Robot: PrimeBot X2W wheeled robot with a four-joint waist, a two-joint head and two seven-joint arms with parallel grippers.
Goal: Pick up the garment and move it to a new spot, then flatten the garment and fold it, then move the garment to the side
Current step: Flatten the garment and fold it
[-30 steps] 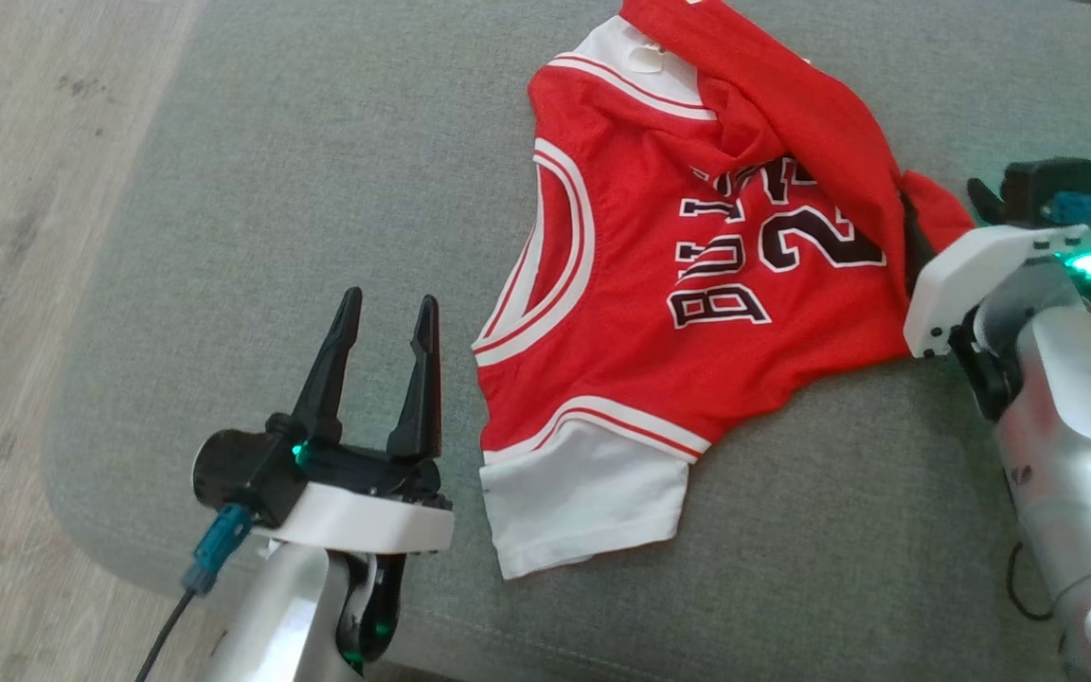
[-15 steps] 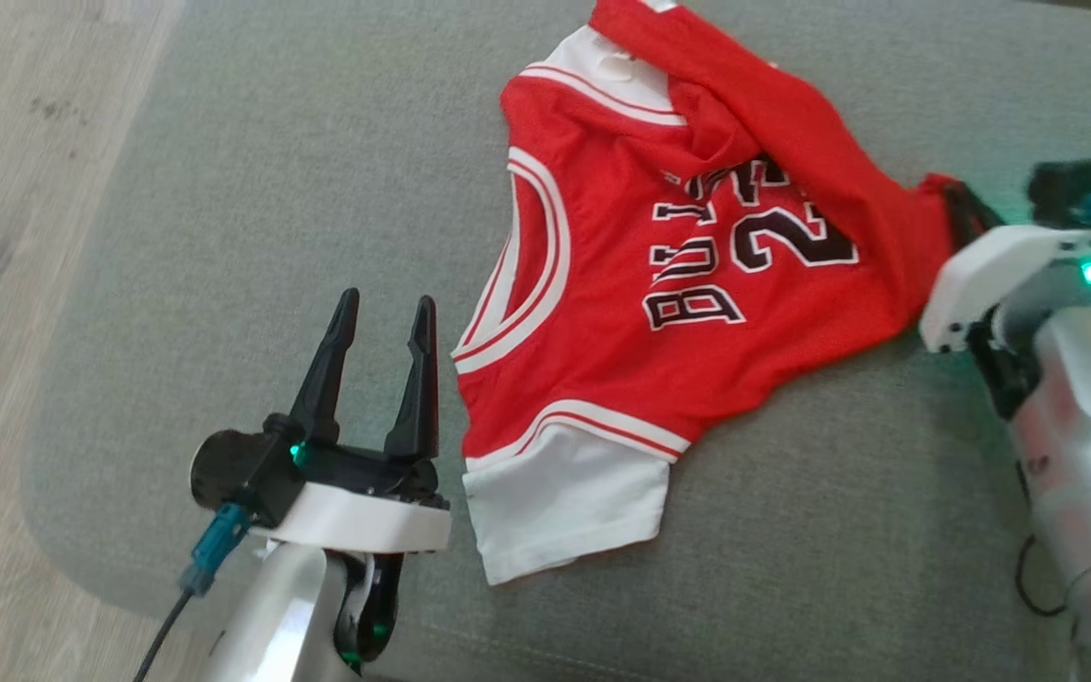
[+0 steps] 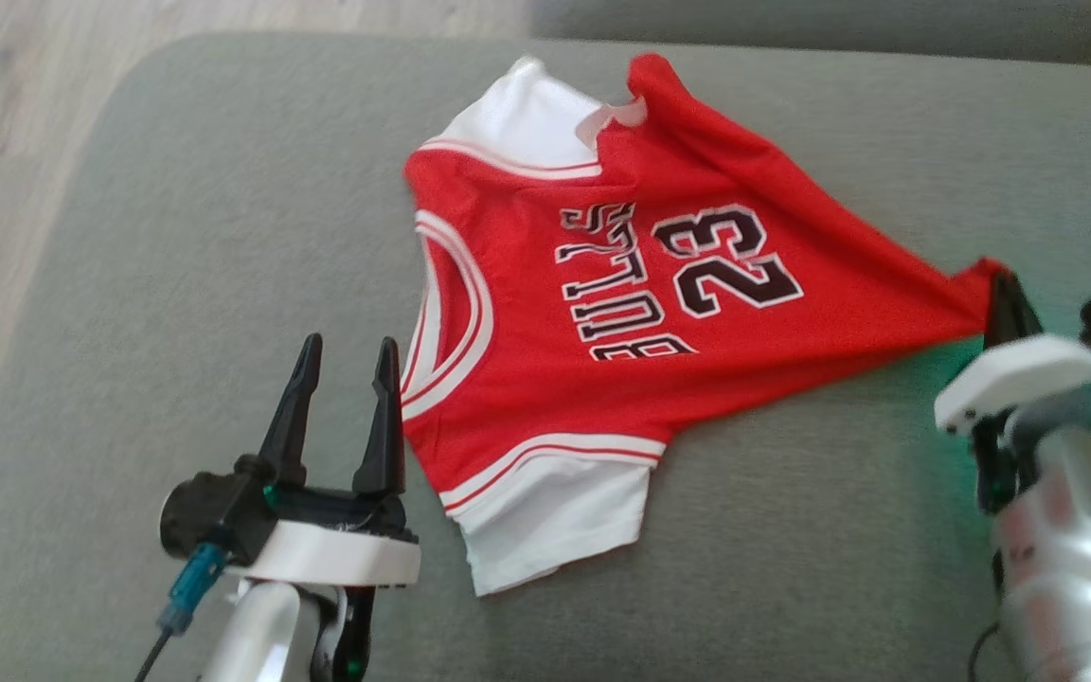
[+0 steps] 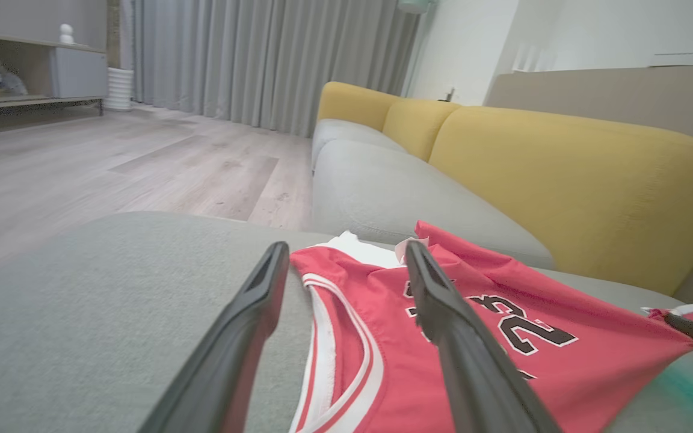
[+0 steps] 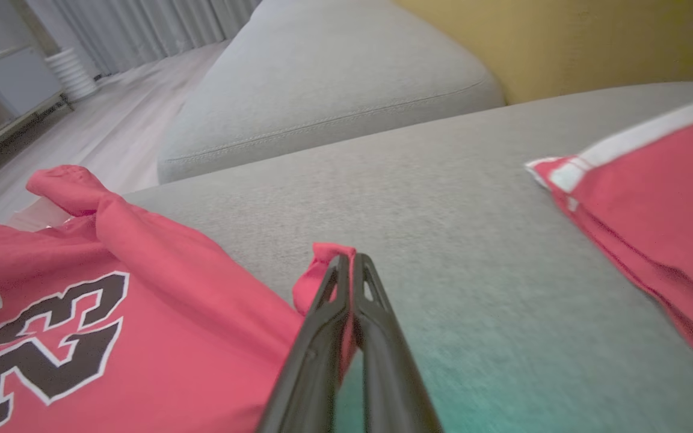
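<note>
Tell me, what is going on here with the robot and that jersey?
The robot is handling a red jersey that lies on a grey cushion. Its right gripper is shut on one corner, and the cloth runs taut from there. The left gripper is open beside the neckline edge, holding nothing. The jersey is spread out, not yet folded. Another red garment lies to the right.

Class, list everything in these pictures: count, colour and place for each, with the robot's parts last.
seat cushions: three, grey, the nearest bearing both garments.
jersey: one, red with white trim, lying on the nearest cushion.
second garment: one, red with white stripe, right of the jersey.
back cushions: three, yellow, behind the seats.
floor: one, pale wood, left of the cushions.
curtains: one set, grey, far wall.
left gripper: one, dark, open, beside the jersey's neck opening.
right gripper: one, dark, shut on the jersey's corner.
</note>
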